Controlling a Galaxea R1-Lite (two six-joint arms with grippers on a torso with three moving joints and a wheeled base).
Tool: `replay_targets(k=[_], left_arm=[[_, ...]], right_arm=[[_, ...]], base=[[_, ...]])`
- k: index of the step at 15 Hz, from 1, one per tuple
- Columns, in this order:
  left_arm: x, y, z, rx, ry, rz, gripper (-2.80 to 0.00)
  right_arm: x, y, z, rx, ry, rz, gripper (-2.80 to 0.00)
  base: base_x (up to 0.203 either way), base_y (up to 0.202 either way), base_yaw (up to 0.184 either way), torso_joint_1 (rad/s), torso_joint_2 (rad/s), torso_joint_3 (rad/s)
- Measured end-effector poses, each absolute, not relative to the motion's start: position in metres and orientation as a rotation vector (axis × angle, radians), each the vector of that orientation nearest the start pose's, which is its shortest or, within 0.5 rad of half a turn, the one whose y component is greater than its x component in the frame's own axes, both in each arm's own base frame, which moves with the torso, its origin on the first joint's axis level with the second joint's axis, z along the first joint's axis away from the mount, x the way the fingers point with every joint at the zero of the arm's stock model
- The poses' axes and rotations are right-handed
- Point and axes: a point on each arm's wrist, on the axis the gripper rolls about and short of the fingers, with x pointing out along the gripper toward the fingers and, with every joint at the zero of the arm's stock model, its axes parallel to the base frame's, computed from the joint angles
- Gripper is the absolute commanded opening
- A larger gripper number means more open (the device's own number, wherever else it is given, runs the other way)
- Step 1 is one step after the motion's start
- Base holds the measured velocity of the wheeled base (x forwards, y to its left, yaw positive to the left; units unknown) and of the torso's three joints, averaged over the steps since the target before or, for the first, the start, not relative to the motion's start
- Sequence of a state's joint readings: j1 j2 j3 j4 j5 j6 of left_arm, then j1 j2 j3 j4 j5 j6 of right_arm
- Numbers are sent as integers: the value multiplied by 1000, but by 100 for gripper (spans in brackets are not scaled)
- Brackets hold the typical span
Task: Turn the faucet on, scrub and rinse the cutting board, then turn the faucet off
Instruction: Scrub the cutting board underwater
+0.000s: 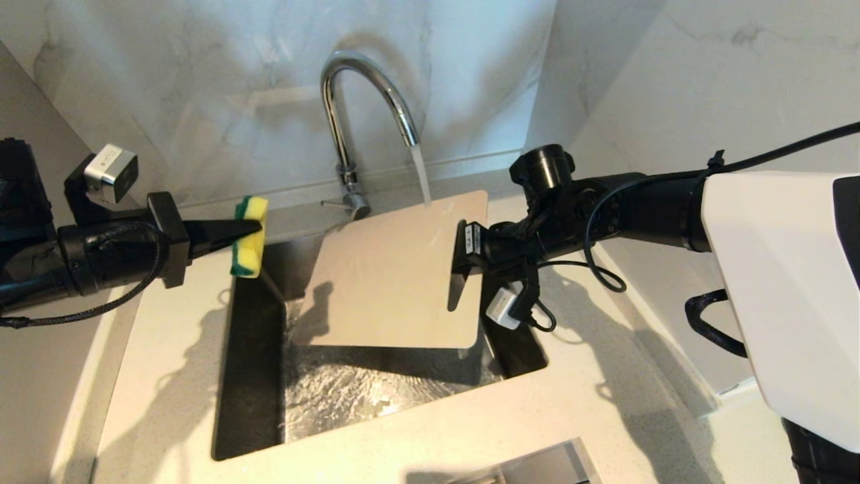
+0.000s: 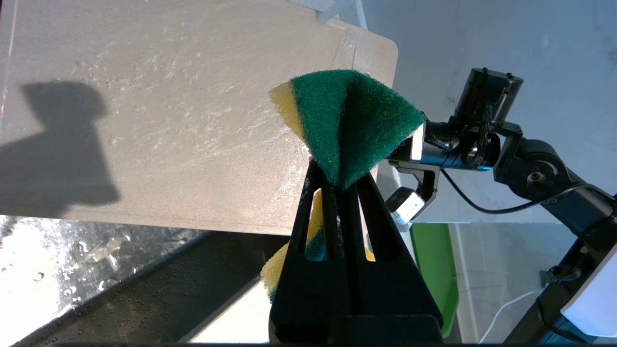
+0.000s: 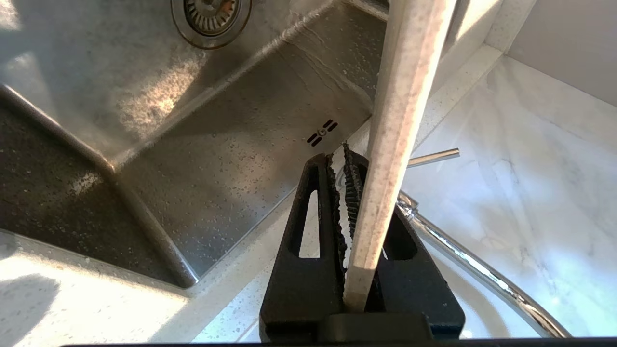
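Head view: cutting board (image 1: 390,275) under faucet (image 1: 349,121)

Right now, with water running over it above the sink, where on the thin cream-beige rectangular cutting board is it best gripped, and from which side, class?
Probably its right edge, approached from the right, jaws pinching both flat faces: the thin cream-beige rectangular cutting board tilts over the steel sink, its edge exposed. The right gripper grips there, leaving the face free for the green-and-yellow sponge in the left gripper.

Green-and-yellow sponge (image 1: 249,236) left of centre, above sink's left edge. Steel sink (image 1: 250,376) centre-bottom, wet floor, round drain (image 3: 210,14) at top of right wrist view. Speckled cream countertop (image 1: 161,376) around it. Marble wall (image 1: 222,87) across top. Green object (image 2: 432,270) lower right, left wrist view.
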State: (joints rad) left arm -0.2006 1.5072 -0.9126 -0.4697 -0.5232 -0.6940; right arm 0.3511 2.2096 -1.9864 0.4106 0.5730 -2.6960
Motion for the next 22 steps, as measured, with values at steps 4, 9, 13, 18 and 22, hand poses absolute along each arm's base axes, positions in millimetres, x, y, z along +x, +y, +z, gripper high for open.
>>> replay_targets(k=[4,9,13,18,22], left_arm=[[259,-64,252,-682,372,-651,-280],[259,-64,252,-682,370,-651,-280],[259,-64,252,-682,371,-650,-280],[259,-64,252,-681,371,-650,-280],[258,-64,253,-681,368,-653,-280]], right_arm=[[415,165,217,-2274,-955,1094,-280],[415,165,216,-2284,-962,1093,-280],[418,166,214,-2295,-973,1069,-280],[420,167,210,-2295,-968,1076,-280],[417,168,212,-2284,-963,1101,-280]], base=[[0,0,0,0,0,0],[0,0,0,0,0,0],[0,0,0,0,0,0],[0,0,0,0,0,0],[0,0,0,0,0,0]])
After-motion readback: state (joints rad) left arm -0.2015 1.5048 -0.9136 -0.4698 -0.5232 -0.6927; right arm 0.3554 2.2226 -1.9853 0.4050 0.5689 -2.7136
